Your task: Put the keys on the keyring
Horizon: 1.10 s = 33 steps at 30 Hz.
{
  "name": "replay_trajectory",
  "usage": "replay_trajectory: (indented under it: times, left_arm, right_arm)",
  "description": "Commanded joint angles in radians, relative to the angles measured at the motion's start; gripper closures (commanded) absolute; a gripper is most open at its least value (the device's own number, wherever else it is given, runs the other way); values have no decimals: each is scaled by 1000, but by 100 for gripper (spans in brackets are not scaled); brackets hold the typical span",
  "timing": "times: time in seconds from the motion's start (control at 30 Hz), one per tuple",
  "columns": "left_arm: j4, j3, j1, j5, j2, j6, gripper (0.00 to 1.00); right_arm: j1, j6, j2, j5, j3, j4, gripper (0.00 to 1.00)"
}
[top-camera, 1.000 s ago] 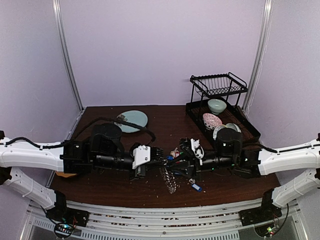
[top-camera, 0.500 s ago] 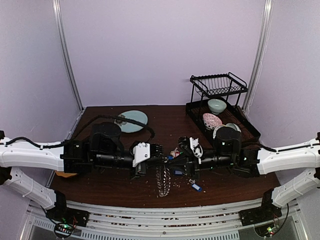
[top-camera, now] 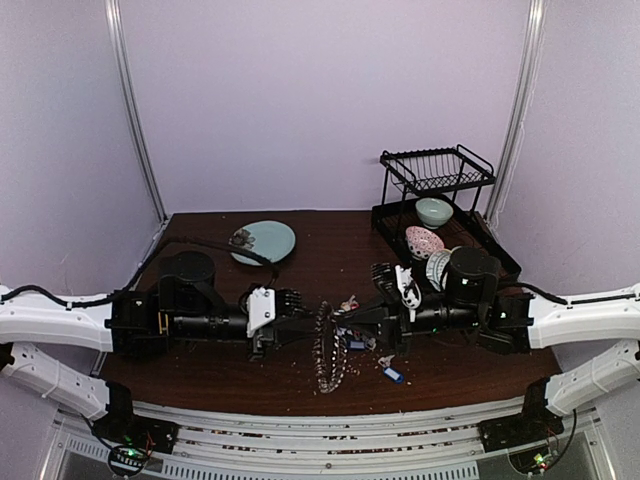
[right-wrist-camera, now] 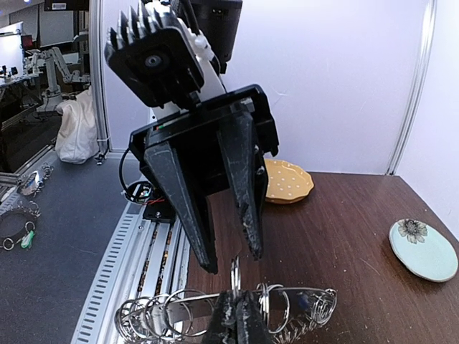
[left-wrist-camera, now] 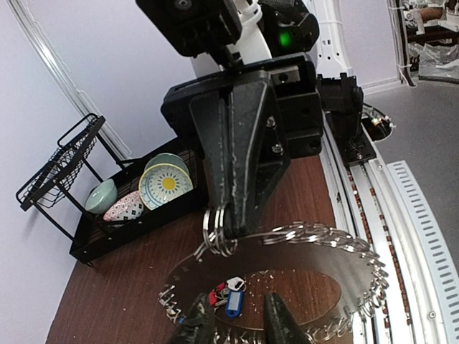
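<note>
Right end effector [left-wrist-camera: 231,215] pinches keyring [left-wrist-camera: 315,231]; left end effector [right-wrist-camera: 231,259] parted, just beside.

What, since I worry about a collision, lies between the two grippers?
The keyring, standing upright, pinched by the right gripper; the top view shows it.

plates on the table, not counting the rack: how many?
2. A teal plate at the back left of the table; a yellow dotted plate by the left arm, hidden in the top view. The arms may cover others.
</note>
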Motion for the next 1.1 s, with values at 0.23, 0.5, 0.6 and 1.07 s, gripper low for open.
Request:
replay_trajectory:
  times: [0.23, 0.5, 0.6, 1.07]
  left_arm:
    - [189, 19, -20, 48, 24, 33, 87]
    - [290, 19, -46, 26, 60, 8, 88]
    - [312, 17, -49, 25, 65, 2, 92]
    - [295, 22, -63, -18, 42, -41, 100]
  right_arm:
    - [4, 70, -8, -48, -48, 250, 100]
    - [5, 125, 13, -65, -47, 327, 100]
    - [8, 132, 13, -67, -47, 341, 100]
    - [11, 99, -17, -23, -44, 228, 100]
